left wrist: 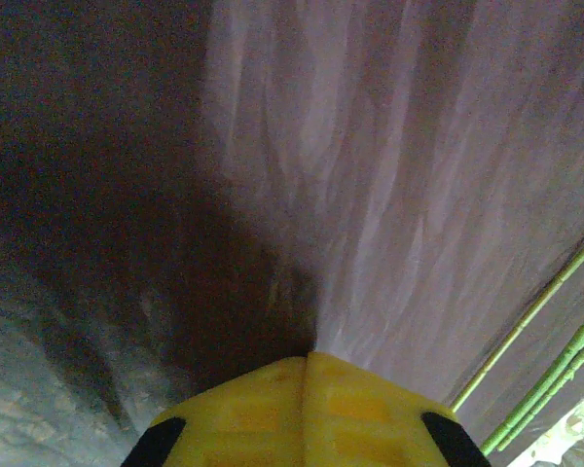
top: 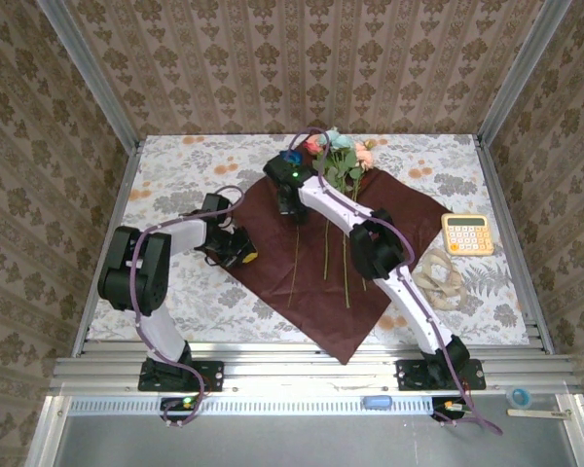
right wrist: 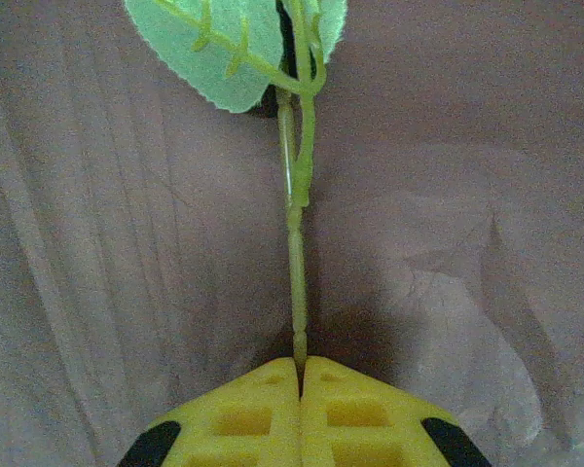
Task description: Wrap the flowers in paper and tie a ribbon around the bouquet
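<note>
Early stage: large dark red paper sheet (top: 273, 272) spread on counter, long green-stemmed artificial flowers (top: 341, 161) loose across it, unwrapped. Left claw (left wrist: 305, 358) pinched shut on sheet's left edge (apparently); right claw (right wrist: 301, 362) closed on one stem. Beige soft ribbon strip (top: 438, 277) heaped aside right, untied.

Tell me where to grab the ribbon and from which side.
Pinch an outer loop of the ribbon, coming straight down from above. It lies in a loose, low heap on the tablecloth, just right of the paper and nearer the arms than the calculator. No free end stands out clearly, so a loop is probably the easier hold.
</note>
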You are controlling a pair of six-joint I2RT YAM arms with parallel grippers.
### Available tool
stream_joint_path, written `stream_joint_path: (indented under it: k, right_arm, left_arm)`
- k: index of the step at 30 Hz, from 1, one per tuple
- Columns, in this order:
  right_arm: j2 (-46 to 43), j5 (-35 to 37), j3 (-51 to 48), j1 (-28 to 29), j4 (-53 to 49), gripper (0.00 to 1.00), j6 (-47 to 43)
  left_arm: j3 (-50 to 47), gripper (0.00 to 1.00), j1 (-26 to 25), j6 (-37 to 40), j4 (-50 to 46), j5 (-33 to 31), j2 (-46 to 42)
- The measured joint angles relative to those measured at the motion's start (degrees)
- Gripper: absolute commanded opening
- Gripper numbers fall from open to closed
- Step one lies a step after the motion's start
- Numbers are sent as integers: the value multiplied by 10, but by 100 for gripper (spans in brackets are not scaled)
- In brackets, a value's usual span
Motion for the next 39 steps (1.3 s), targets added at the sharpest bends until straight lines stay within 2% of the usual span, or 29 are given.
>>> stream_joint_path:
  k: [12,19,27,33,39]
  right_arm:
    - [-7,3,-2,-24,6,0,-63]
    - [-100,-8,-79,-45,63,0,-120]
    - [-212,-21,-129,-52,116,0,-129]
    - [-218,-29,-168,-101,131,0,-130]
    - [-172,-30,-170,-142,113,0,-134]
  left_arm:
    - [-5,1,10,-16,11,18,5]
    - [-10,1,13,-22,21,25,5]
    - [-11,1,16,-26,22,28,5]
    - [-13,1,19,-30,24,32,5]
    - [-14,1,34,-30,28,31,5]
